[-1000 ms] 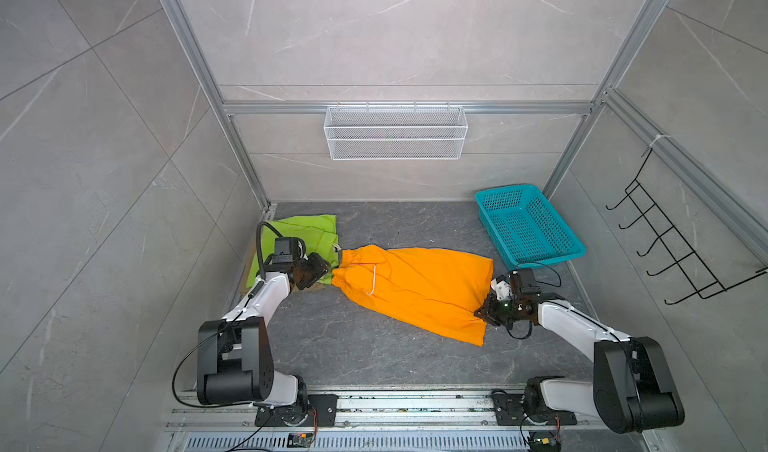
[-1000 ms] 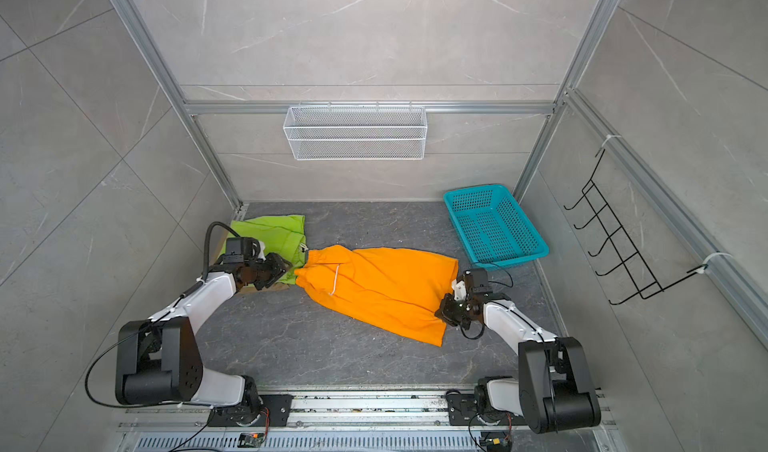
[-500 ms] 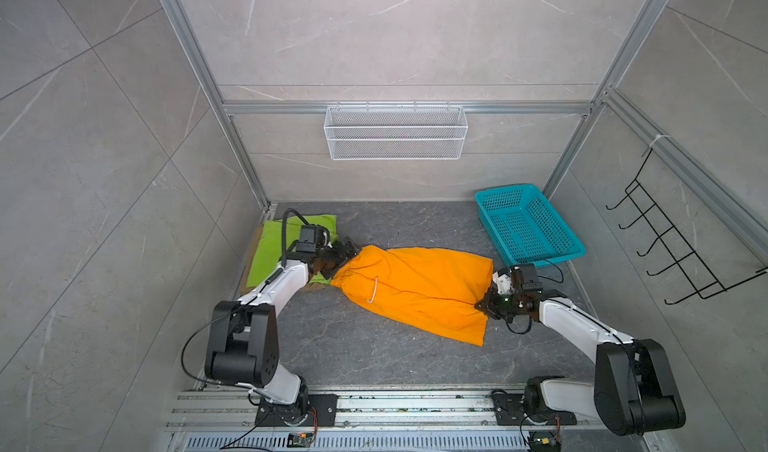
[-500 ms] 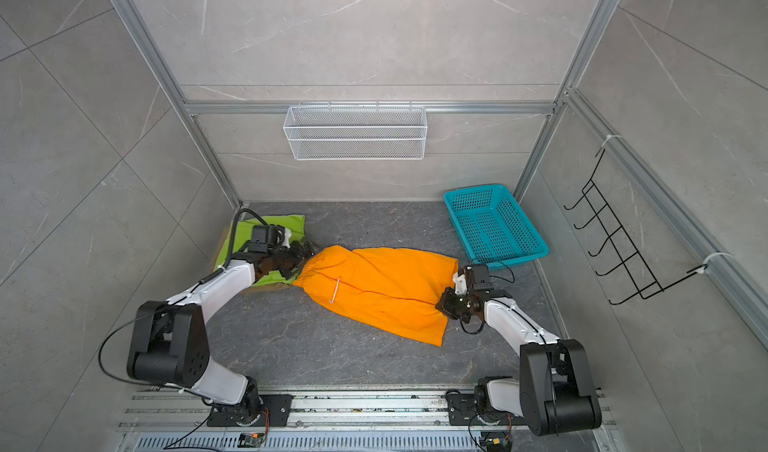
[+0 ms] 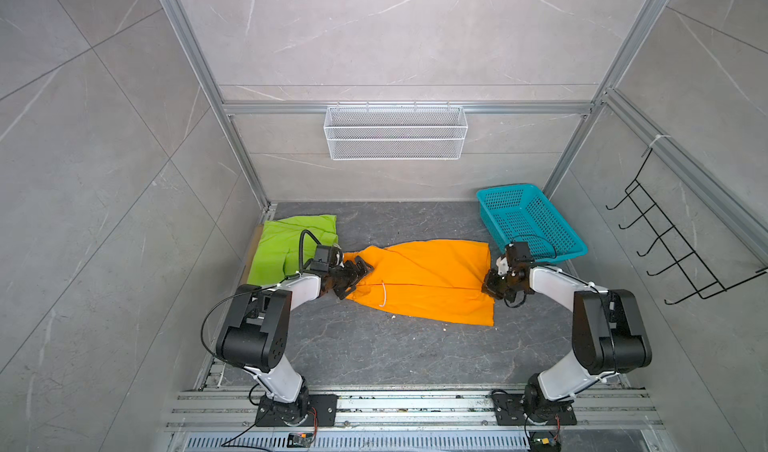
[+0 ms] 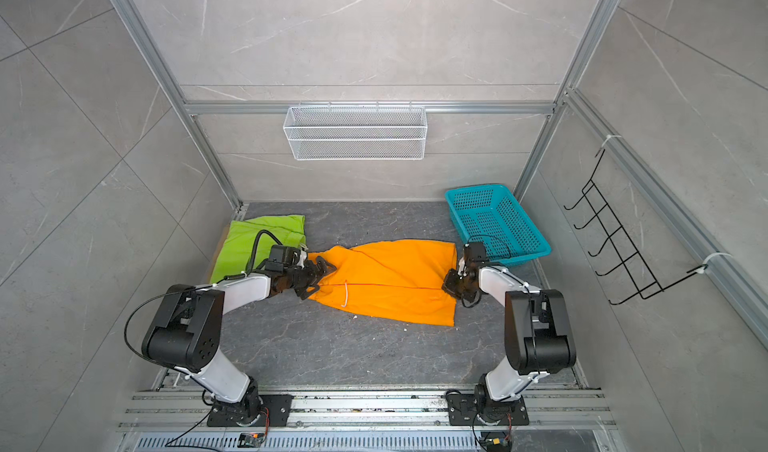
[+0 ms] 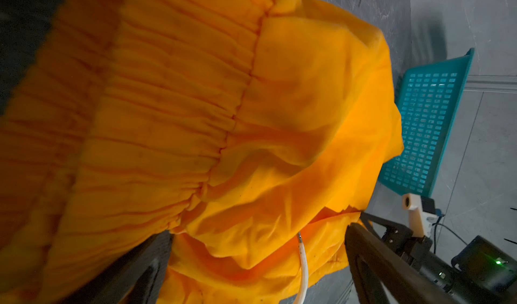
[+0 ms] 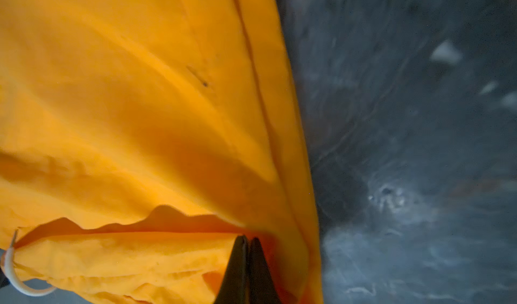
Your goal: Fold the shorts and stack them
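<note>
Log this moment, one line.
left gripper open, astride bright orange fabric shorts | right gripper shut on hem | lime green fabric shorts at left

Top views high overhead, wrist views close, all sharing orange shorts [image 5: 424, 279]

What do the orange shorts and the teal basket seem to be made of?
Orange shorts: thin woven fabric, matte, probably cotton or a blend; it creases softly and gathers at the waistband. Teal basket: moulded plastic, slightly glossy, judging by its rigid walls and even rows of slots.
</note>
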Tool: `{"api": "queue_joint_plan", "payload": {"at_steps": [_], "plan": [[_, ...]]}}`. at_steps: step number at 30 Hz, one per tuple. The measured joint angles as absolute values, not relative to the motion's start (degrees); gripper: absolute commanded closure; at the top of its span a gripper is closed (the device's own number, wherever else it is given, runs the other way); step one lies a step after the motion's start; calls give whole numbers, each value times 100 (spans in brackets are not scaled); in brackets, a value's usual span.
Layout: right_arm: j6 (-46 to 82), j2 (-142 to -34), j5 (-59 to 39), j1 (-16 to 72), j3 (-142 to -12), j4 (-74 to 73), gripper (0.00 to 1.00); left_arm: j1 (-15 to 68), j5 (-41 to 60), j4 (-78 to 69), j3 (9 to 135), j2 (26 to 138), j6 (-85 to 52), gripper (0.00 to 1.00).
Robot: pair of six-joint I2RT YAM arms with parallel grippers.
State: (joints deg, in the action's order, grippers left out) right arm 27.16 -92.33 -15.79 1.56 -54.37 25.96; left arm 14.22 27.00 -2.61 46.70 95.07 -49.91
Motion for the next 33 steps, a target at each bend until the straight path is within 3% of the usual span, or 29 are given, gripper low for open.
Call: {"api": "queue_joint_plan", "payload": {"at_steps": [6, 11, 17, 22, 29, 31, 33], "plan": [[2582, -8075, -1352, 183, -6055, 3225, 100, 1474, 2753, 32, 5089, 9703, -5065, 0], [2657, -6842, -1367, 416, -4989, 3229, 100, 1173, 2779, 342, 5483, 9861, -4869, 0], [2939, -7575, -1518, 572, -3483, 2917, 100, 803, 2880, 602, 5454, 9883, -4569, 0], [3083, -7819, -1669, 593, -3406, 2534, 79, 735, 2967, 554, 5277, 9806, -4414, 0], [3041, -7612, -1505, 620, -4112, 3035, 14, 878, 2842, 1308, 5618, 9688, -4158, 0], [2965, -7531, -1441, 620, -4609, 3212, 4, 1022, 2685, 1750, 5999, 9688, -4012, 0], [3020, -7609, -1463, 624, -5223, 3208, 0, 1216, 2550, 2008, 6403, 9677, -3907, 0]]}}
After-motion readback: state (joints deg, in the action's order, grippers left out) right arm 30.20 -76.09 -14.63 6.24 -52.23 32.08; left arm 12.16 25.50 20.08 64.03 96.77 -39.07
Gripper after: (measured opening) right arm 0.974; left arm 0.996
